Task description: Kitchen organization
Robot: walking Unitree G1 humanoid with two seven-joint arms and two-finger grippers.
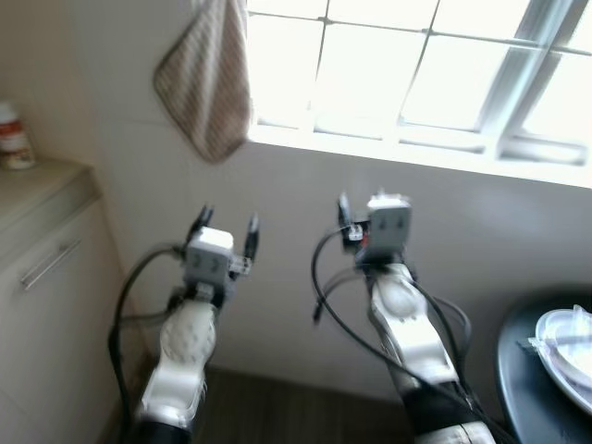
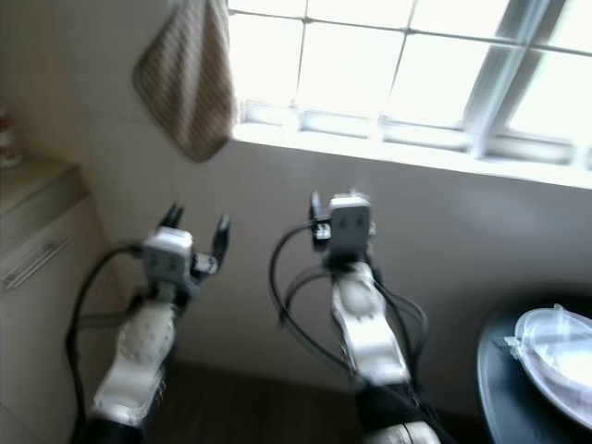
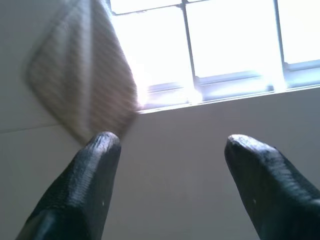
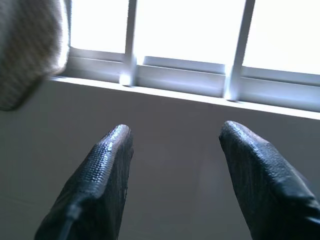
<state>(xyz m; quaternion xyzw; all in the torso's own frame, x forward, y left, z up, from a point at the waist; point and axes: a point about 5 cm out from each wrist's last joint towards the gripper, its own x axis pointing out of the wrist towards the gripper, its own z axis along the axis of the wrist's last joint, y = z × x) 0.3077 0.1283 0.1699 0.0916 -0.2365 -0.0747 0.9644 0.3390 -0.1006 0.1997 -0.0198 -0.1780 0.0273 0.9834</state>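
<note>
Cloth [image 1: 207, 83] hanging beside window [image 1: 416, 74]; left gripper [image 1: 227, 231], right gripper [image 4: 172, 165] spread, empty, below it. Turn right, towards the table with the dishes.

A woven cloth [image 1: 205, 79] with a fine ribbed weave is hanging matt against the smooth, pale wall [image 1: 481, 240]. Both arms are showing silvery, slightly glossy shells, and the left gripper [image 3: 167, 150] and right gripper [image 4: 172, 137] fingers are looking like black textured rubber. A white plate [image 1: 566, 351] is gleaming on a dark, smooth table [image 1: 518, 356].
</note>
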